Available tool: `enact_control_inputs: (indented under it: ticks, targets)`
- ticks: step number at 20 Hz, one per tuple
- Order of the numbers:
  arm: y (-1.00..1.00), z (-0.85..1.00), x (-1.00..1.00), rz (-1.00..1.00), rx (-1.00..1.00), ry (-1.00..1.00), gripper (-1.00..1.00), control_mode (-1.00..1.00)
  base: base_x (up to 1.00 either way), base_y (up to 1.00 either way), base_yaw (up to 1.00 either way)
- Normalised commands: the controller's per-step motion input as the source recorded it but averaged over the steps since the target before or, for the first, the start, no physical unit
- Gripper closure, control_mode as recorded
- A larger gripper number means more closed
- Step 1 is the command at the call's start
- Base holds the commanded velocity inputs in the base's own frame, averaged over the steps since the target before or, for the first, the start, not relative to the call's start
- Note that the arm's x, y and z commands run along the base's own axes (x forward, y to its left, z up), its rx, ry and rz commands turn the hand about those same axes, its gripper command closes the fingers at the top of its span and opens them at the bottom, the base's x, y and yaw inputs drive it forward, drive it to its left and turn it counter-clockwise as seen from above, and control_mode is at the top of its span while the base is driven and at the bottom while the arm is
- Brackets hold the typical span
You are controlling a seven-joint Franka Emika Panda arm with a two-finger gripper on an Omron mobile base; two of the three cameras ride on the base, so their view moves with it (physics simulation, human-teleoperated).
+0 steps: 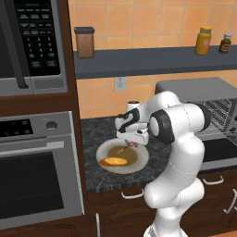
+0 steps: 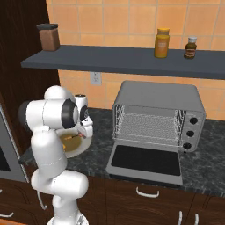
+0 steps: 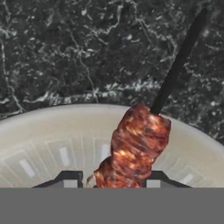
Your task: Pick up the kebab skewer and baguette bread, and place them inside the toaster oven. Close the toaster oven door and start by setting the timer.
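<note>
Two pincer [image 3: 107, 180] fingertips flanking kebab skewer [image 3: 138, 144], above plate [image 3: 52, 131]

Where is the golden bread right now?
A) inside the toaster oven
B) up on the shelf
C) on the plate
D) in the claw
C: the baguette bread lies on the plate, while the toaster oven racks sit bare.

A glossy white robot arm [image 1: 178, 157] of rounded, bulbous segments, with dark grey discs capping its joints and small dark fingers [image 3: 70, 178] tipping the hand.
</note>
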Motion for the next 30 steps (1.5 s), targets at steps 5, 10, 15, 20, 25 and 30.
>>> enact_control_inputs:
  ticks: [5,10,15,20,25,30]
  targets:
    - [-0.1,0.61,-0.37,0.0,0.0,-0.07,1.0,-1.0,0.0,0.0,0.0]
    - [-0.03,0.97,-0.38,-0.09,0.0,-0.02,1.0,-1.0,0.0,0.0,0.0]
    - [0.0,0.48,-0.86,-0.16,0.02,-0.01,1.0,-1.0,0.0,0.0,0.0]
    - [0.0,0.42,-0.59,-0.16,0.03,-0.01,1.0,-1.0,0.0,0.0,0.0]
    - [-0.07,0.72,-0.37,-0.2,0.03,-0.03,1.0,-1.0,0.0,0.0,0.0]
    - [-0.44,0.63,-0.72,-0.09,0.0,-0.08,1.0,-1.0,0.0,0.0,0.0]
